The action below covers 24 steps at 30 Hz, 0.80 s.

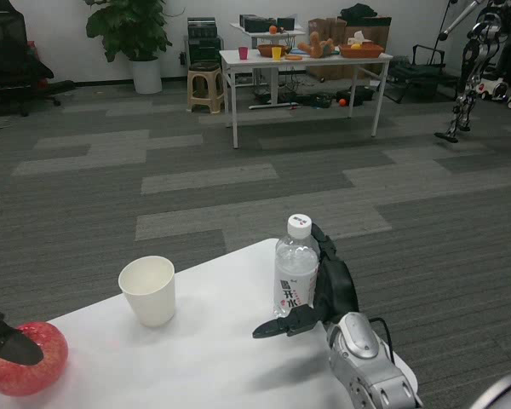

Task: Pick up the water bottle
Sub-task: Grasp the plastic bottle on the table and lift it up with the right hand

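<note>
One hand [324,294] is spread apart beside the bottle [295,268]; it should squeeze the middle firmly, then lift straight.

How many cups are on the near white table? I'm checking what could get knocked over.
1: a white paper cup stands upright left of the water bottle, apart from it. Nothing looks hidden behind the bottle or the right robot hand.
</note>
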Available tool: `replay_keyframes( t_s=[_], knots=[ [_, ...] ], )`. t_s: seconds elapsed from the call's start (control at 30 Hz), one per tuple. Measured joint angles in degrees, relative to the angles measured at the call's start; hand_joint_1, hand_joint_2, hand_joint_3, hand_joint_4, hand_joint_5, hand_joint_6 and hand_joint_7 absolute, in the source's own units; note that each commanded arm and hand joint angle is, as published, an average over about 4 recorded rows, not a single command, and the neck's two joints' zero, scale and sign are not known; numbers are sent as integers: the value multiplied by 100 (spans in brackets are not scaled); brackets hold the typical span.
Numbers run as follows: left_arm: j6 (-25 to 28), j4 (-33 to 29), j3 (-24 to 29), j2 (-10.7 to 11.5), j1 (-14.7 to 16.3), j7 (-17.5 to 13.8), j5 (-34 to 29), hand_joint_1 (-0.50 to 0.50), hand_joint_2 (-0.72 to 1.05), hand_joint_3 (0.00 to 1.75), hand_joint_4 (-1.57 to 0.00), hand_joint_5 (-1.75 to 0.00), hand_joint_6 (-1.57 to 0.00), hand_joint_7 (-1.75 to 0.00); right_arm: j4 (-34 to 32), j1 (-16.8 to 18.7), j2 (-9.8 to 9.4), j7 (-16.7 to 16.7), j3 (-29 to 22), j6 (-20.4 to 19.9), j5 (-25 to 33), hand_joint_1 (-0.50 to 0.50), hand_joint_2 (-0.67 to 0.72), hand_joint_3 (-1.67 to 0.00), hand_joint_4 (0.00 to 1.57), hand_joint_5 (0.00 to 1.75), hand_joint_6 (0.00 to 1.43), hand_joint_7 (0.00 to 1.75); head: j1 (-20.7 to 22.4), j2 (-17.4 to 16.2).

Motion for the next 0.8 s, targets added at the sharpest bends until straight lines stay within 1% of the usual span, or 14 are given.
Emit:
replay_keyframes(
  t_s=[0.07, 0.13, 0.17, 0.2, 0.23, 0.27, 0.3, 0.37, 0.4, 0.43, 0.53, 0.6, 0.7, 0.8],
  knots=[
    [0, -13, -1, 0, 7, 0, 1, -50, -55, 9, 0, 0, 0, 0, 68, -5, 6, 0, 18, -99, 44, -23, 3, -8, 0, 0, 0, 3, 10, -5],
    [0, -17, -1, 0, 13, 0, 1, -50, -55, 9, 0, 0, 0, 0, 148, -7, 7, 0, 29, -245, 140, -1, -8, -8, 0, 0, 0, 10, 32, -11],
    [0, -17, -1, 0, 18, 0, 1, -50, -55, 9, 0, 0, 0, 0, 187, -8, 8, 0, 38, -323, 197, 8, -10, -8, 0, 0, 1, 14, 45, -14],
    [0, -18, -1, 0, 23, 0, 1, -50, -55, 9, 0, 0, 0, 0, 226, -9, 8, 0, 55, -405, 267, 21, -11, -8, 2, 0, 3, 23, 54, -14],
    [0, -19, -1, 0, 29, 0, 1, -50, -55, 9, 0, 0, 0, 0, 255, -10, 8, 0, 75, -462, 328, 29, -11, -8, 4, 0, 5, 30, 63, -13],
    [0, -22, 0, 0, 35, 0, 1, -50, -55, 9, 0, 0, 0, 0, 286, -12, 7, 8, 100, -515, 400, 35, -10, -10, 7, 2, 6, 45, 69, -12],
    [0, -25, 0, 0, 44, 0, 1, -50, -55, 9, 0, 0, 0, 0, 309, -15, 7, 20, 126, -546, 464, 40, -10, -12, 11, 10, 7, 61, 86, -10],
    [0, -35, 2, 0, 70, 0, 1, -50, -55, 9, 0, 0, 0, 0, 349, -25, 3, 80, 163, -591, 554, 44, -3, -20, 16, 39, 7, 103, 116, -9],
    [0, -43, 2, 0, 84, 0, 1, -50, -55, 9, 0, 0, 0, 0, 359, -29, -5, 134, 183, -599, 578, 46, 0, -22, 18, 51, 9, 117, 139, -8],
    [0, -52, 3, -1, 94, 0, 1, -50, -55, 9, 0, 0, 0, 0, 368, -32, -15, 190, 202, -607, 595, 48, 3, -24, 19, 58, 11, 129, 149, -7],
    [0, -88, 9, -1, 114, 0, 1, -50, -55, 9, 0, 0, 0, 0, 386, -39, -54, 375, 244, -611, 652, 49, 3, -40, 26, 70, 29, 147, 186, 0],
    [0, -133, 15, -1, 131, 0, 1, -50, -55, 9, 0, 0, 0, 0, 417, -55, -82, 548, 247, -612, 707, 50, 4, -54, 31, 85, 39, 157, 213, 7],
    [0, -189, 21, -2, 143, 0, 2, -50, -55, 9, 0, 0, 0, 0, 466, -78, -153, 806, 260, -612, 835, 48, 9, -67, 37, 97, 46, 161, 266, 16],
    [0, -212, 37, -2, 162, 0, 3, -50, -55, 9, 0, 0, 0, 0, 489, -83, -258, 951, 289, -627, 915, 49, 12, -75, 39, 97, 51, 161, 327, 23]
  ],
)
